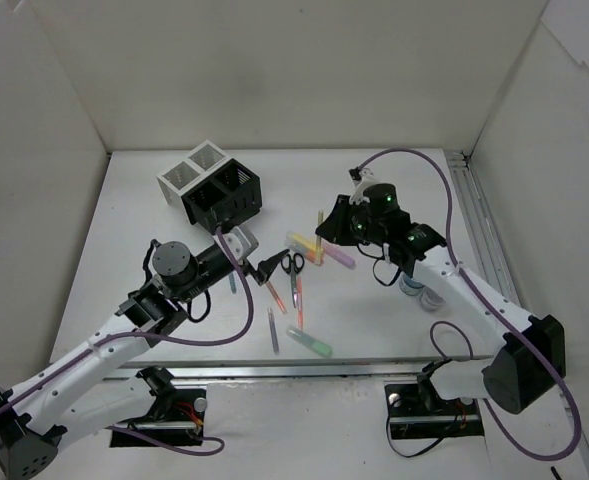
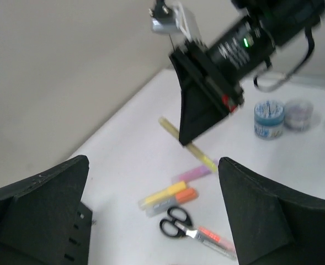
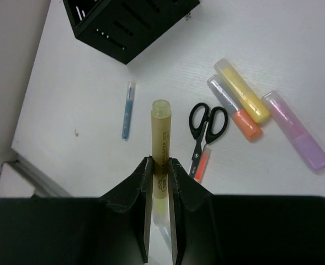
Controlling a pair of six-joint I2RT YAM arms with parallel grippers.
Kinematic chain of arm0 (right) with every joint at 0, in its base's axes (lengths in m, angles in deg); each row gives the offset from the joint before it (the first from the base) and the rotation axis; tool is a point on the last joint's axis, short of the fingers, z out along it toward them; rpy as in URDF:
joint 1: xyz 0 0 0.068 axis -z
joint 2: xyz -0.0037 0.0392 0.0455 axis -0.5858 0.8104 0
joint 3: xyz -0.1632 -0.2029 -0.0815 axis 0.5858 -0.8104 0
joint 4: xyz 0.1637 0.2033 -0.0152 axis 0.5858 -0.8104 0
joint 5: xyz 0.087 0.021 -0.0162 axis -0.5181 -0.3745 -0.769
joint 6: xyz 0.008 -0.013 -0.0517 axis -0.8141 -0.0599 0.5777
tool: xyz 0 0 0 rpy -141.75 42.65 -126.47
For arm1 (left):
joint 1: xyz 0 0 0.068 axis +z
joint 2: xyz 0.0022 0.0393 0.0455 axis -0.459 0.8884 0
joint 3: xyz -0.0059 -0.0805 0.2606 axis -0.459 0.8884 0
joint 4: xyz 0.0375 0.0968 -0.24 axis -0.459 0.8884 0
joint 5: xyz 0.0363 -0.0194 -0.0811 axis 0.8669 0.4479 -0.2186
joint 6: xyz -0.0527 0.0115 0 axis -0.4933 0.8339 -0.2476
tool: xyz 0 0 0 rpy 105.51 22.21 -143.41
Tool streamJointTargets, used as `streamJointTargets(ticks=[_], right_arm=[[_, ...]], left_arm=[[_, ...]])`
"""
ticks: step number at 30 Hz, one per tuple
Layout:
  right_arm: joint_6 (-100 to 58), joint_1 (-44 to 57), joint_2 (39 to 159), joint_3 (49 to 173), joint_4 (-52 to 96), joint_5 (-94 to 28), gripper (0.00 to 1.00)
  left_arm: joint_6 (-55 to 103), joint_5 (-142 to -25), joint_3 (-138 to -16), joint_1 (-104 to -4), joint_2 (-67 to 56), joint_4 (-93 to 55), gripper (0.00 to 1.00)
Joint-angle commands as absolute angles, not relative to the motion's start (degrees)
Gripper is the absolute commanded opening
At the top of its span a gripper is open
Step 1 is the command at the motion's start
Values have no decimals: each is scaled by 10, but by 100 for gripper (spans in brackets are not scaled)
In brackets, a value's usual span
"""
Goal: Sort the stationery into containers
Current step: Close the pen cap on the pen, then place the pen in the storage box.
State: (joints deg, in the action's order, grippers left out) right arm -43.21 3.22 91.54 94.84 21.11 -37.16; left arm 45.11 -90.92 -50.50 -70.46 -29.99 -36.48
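Observation:
My right gripper [image 3: 159, 161] is shut on a yellow highlighter [image 3: 161, 132] and holds it above the table; it also shows in the top view [image 1: 324, 228]. Under it lie black-handled scissors [image 3: 206, 128], an orange highlighter [image 3: 235, 109], a yellow highlighter [image 3: 243, 91], a pink-purple highlighter [image 3: 298, 132] and a blue pen [image 3: 128, 111]. My left gripper [image 1: 266, 268] is open and empty, just left of the scissors [image 1: 292, 264]. The mesh containers [image 1: 214, 185], two white and two black, stand at the back left.
A green highlighter [image 1: 312, 344] and slim pens [image 1: 273, 330] lie near the front edge. Two small round jars [image 2: 268, 118] stand by the right arm. White walls enclose the table, with a metal rail [image 1: 474, 215] on the right.

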Motion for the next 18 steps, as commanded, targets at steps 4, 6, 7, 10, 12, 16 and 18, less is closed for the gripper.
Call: streamJointTargets(ticks=[4, 6, 7, 10, 12, 16, 18], right_arm=[[-497, 113, 1008, 1000, 141, -690, 0], [-531, 122, 1049, 1005, 143, -783, 0], [-539, 125, 1060, 1008, 144, -809, 0], [-571, 124, 1079, 1016, 145, -860, 0], [-589, 123, 1077, 1021, 147, -878, 0], [-618, 125, 1076, 1038, 150, -914, 0], [-627, 127, 1075, 1042, 151, -929, 0]], left_arm=[[655, -956, -555, -716, -295, -176, 99], [718, -985, -575, -735, -285, -97, 99], [765, -980, -576, -744, -281, -87, 100], [829, -921, -582, -780, -245, -71, 99], [857, -907, -585, -801, -225, -54, 99], [893, -857, -596, -823, -167, -69, 99], [906, -855, -610, -835, -156, -60, 99]])
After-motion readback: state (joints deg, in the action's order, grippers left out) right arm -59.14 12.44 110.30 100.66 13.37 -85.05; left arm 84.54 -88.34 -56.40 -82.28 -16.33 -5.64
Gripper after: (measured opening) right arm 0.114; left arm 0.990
